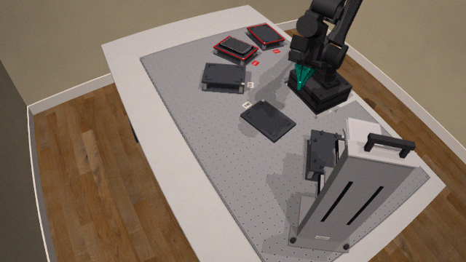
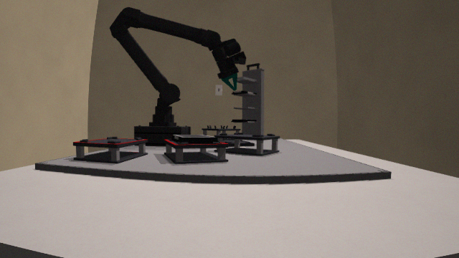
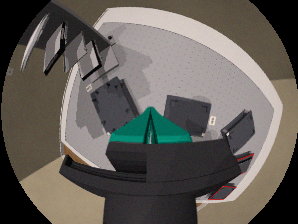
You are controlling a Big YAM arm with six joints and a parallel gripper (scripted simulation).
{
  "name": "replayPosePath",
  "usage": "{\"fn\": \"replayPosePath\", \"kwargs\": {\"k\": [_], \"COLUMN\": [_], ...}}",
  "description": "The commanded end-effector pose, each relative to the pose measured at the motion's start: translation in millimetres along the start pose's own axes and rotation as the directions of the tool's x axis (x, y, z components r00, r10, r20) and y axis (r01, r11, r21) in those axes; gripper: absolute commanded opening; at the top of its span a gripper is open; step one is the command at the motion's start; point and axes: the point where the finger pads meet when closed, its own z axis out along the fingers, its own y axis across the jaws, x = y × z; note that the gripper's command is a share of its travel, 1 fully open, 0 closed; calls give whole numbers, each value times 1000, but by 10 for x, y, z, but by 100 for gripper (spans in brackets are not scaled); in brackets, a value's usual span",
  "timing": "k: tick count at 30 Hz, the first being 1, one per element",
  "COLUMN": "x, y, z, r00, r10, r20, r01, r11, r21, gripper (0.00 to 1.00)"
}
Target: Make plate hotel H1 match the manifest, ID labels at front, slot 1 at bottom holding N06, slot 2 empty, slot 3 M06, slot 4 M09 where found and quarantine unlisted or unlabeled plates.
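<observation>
My gripper point(image 1: 301, 77) has green fingers, is shut with nothing between them, and hangs high in the air over the board, out from the arm's base; it also shows in the exterior view point(image 2: 229, 82) and the wrist view point(image 3: 149, 129). The plate hotel H1 point(image 1: 357, 189) is a grey tower with a black handle at the near right. In the exterior view the hotel point(image 2: 252, 102) shows dark plates on two shelves, an upper one point(image 2: 244, 93) and the bottom one point(image 2: 244, 120). One red-rimmed quarantine nest point(image 1: 236, 49) holds a dark plate point(image 2: 193, 137). The other red-rimmed nest point(image 1: 266, 34) is empty. No labels are readable.
A raised dark nest point(image 1: 223, 76) stands left of the middle. A flat dark nest point(image 1: 267, 121) lies at the centre. A dark nest on posts point(image 1: 320, 153) stands right beside the hotel. The arm's black base point(image 1: 320, 91) sits at the back right.
</observation>
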Motion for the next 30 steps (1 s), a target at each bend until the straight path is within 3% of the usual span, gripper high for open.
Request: {"fn": "replayPosePath", "kwargs": {"k": [1, 12, 15, 26, 30], "x": [-129, -130, -117, -126, -122], "y": [-22, -23, -29, -26, -28], "z": [-81, -88, -53, -94, -89], "r00": [995, 964, 962, 896, 875], "r10": [-55, -156, -163, -252, -273], "r20": [79, 217, 218, 365, 399], "r01": [55, 170, 178, 298, 329], "r11": [998, 984, 983, 952, 941], "r21": [-6, -47, -52, -73, -77], "gripper": [0, 0, 0, 0, 0]}}
